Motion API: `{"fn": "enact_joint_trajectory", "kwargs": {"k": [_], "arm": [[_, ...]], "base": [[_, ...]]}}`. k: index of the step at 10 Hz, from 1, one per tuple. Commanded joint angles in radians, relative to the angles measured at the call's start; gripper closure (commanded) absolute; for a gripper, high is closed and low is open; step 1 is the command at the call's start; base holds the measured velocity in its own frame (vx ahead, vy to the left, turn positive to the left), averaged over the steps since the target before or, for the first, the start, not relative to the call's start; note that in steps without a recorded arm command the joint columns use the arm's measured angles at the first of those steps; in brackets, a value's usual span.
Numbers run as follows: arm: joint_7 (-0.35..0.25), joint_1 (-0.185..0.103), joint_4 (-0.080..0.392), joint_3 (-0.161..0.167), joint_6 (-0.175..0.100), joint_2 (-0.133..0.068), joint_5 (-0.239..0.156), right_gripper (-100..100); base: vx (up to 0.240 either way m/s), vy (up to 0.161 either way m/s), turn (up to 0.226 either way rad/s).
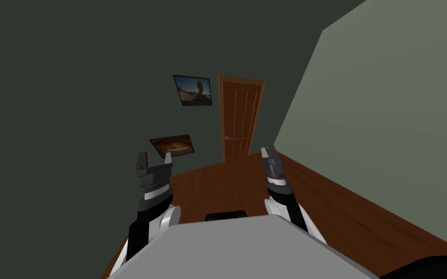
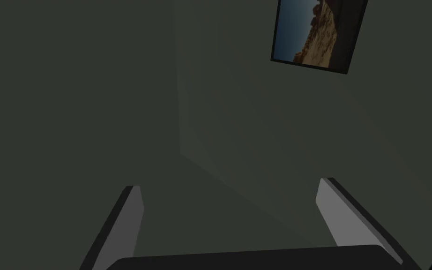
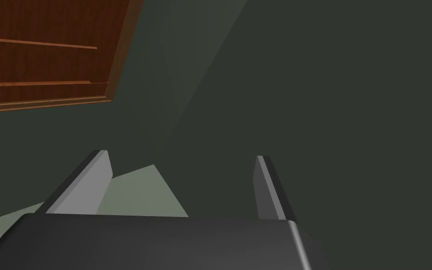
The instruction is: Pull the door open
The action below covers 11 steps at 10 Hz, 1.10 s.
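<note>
Looks like a room in a home, prob. a hallway end: brown wooden floor (image 1: 227,184), dark grey-green left wall (image 1: 72,97), lighter right wall (image 1: 387,121). At the far end is a paneled brown door (image 1: 239,118) w/ lever handle (image 1: 228,138). On the left wall hang a framed landscape photo (image 1: 193,90) and, lower and nearer, an orange photo (image 1: 172,145).

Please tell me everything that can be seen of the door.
The door is reddish-brown and looks wooden, with tall upright panels above and shorter ones below, in a frame of the same colour. A small grey lever handle sits near its left edge, below mid-height. It looks shut, standing in the dark wall at the far end of the brown floor. Nothing touches it: the left gripper and the right gripper, both open, are far short of it.
</note>
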Motion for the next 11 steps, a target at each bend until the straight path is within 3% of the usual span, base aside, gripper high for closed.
{"fn": "enact_joint_trajectory", "kwargs": {"k": [1,11], "arm": [[-0.004,-0.012,0.030,-0.009,-0.004,-0.005,-0.001,-100],[-0.030,-0.092,0.223,-0.063,-0.028,-0.029,-0.006,-100]], "base": [[0.040,-0.008,0.064],[0.080,-0.019,0.070]]}}
